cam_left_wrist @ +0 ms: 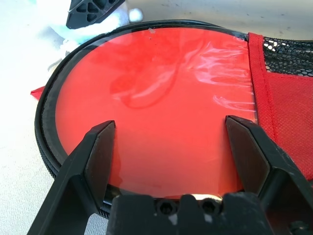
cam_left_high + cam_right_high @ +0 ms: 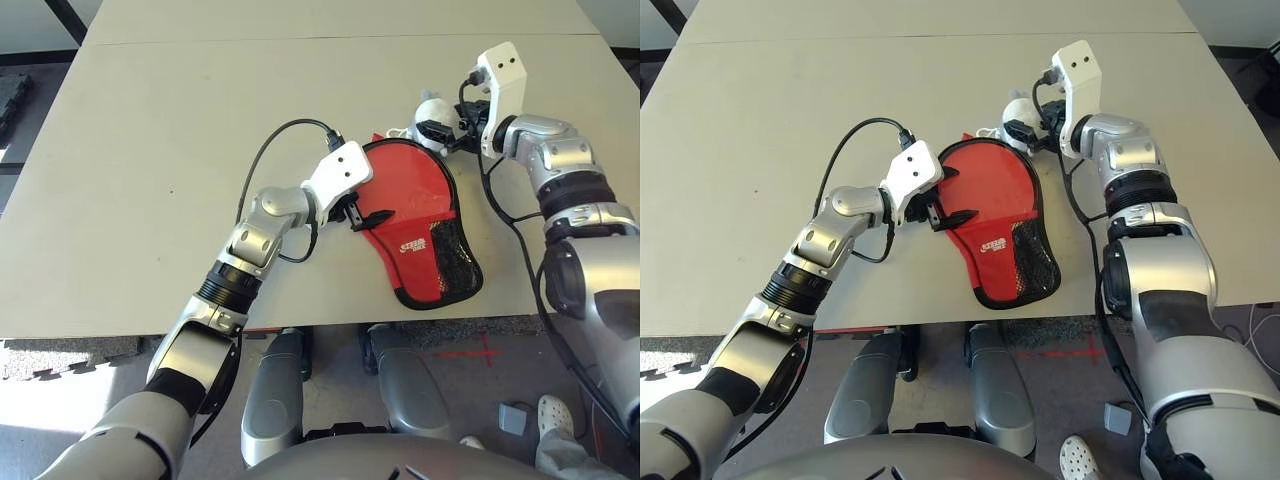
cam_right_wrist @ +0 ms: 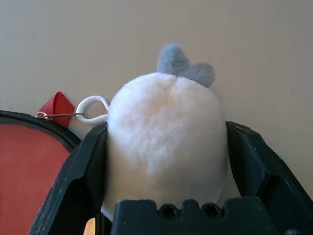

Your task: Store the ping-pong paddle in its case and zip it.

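Note:
The red case (image 2: 415, 215) lies flat on the table, round end away from me, narrow end with its black mesh pocket (image 2: 455, 260) near the front edge. The ping-pong paddle is hidden. My left gripper (image 2: 366, 214) is open, its fingers spread just above the case's round red face (image 1: 161, 93) at its left rim. My right gripper (image 2: 436, 126) is at the case's far end, its fingers open on both sides of a white plush lump (image 3: 166, 117). A white ring (image 3: 91, 105) links that lump to the case's zip pull.
The case's narrow end lies close to the table's front edge (image 2: 330, 318). Bare table (image 2: 150, 150) stretches to the left and beyond. Black cables loop from both wrists over the tabletop. Below the edge there is floor.

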`<act>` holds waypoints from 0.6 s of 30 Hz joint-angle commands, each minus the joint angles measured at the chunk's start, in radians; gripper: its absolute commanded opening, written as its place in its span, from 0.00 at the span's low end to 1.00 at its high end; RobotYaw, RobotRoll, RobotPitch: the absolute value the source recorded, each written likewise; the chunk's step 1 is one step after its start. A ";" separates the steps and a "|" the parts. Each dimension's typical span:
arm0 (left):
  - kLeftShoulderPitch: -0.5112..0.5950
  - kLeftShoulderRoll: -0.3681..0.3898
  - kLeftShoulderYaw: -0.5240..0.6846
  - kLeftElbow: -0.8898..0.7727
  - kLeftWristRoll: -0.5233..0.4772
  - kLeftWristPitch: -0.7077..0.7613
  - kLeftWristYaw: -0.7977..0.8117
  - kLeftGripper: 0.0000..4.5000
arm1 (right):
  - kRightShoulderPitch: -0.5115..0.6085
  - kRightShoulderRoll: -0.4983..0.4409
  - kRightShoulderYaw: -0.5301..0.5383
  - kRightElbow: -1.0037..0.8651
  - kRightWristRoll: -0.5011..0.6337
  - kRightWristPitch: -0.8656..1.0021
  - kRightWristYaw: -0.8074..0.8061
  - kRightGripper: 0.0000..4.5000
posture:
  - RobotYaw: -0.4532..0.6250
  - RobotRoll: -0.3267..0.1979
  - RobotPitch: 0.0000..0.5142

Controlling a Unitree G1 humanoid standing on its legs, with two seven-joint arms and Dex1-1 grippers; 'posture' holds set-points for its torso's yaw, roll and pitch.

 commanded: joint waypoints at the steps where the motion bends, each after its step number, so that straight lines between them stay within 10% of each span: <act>1: 0.047 0.010 -0.048 0.042 0.029 0.049 -0.002 1.00 | 0.010 -0.008 0.000 0.044 -0.026 0.011 -0.014 0.72 | 0.43 0.62 0.57; 10: 0.047 0.013 -0.067 0.044 0.030 0.068 -0.009 1.00 | 0.012 -0.114 -0.001 0.004 -0.032 0.037 0.055 0.10 | 0.42 0.62 0.57; 18: 0.038 0.006 -0.075 0.064 0.031 0.068 -0.015 1.00 | 0.011 -0.243 0.046 -0.046 -0.081 0.077 0.211 0.07 | 0.41 0.62 0.55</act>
